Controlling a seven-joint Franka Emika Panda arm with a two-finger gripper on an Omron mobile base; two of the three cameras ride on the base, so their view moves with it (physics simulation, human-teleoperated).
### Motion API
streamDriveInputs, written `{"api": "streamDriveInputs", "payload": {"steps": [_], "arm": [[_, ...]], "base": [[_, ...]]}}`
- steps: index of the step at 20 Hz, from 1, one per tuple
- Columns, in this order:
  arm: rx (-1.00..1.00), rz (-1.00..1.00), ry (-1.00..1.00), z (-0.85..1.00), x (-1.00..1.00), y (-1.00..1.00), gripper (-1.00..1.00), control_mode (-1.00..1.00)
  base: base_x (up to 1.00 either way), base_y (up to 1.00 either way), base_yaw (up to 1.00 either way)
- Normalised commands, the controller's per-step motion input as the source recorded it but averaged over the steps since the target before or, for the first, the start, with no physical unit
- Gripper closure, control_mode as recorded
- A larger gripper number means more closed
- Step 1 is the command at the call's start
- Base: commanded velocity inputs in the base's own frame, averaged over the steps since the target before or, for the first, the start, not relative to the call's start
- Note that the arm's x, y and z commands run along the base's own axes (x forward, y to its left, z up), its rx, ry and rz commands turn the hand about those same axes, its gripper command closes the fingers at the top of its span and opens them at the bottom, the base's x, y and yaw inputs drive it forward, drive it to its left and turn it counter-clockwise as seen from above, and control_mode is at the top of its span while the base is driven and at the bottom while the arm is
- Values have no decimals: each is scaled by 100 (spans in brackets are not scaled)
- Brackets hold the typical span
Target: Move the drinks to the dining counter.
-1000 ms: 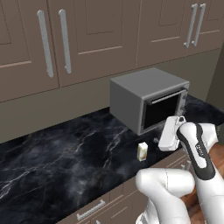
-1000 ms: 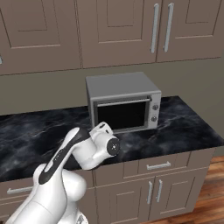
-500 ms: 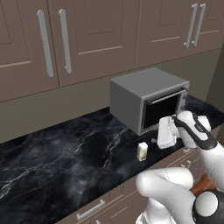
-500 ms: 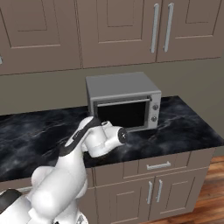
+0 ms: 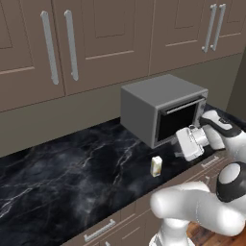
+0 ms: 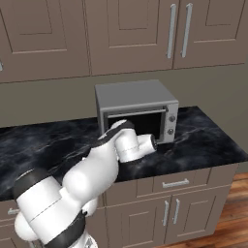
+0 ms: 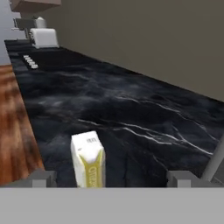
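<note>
Cream-white carton [image 7: 88, 159] with yellow front, upright.

Beneath my hand the black white-veined marble worktop [image 5: 72, 178] looks polished and glossy. The small cream-white carton [image 7: 89, 159] reads as smooth printed paperboard. The boxy grey toaster oven [image 5: 161, 105] has matt metal sides, and the brown wall cabinets [image 6: 131, 36] look like satin-painted wood with brushed metal handles.

Cream-white carton [image 5: 156, 166] [image 7: 89, 160] standing upright near front edge of black marble worktop [image 5: 72, 178], just left of grey toaster oven [image 5: 161, 108], apart from it. Gabled top, yellow panel showing on one face. Sitting alone, nothing touching it.
</note>
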Motion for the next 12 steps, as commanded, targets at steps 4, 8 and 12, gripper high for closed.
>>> {"api": "streamDriveInputs", "payload": {"steps": [4, 8, 12], "arm": [[0, 8, 0, -21, 0, 0, -100, -100], [0, 0, -1, -24, -10, 0, -100, -100], [0, 0, 0, -36, -18, 10, -100, -100]], "base": [[0, 0, 0], [0, 0, 0], [0, 0, 0]]}}
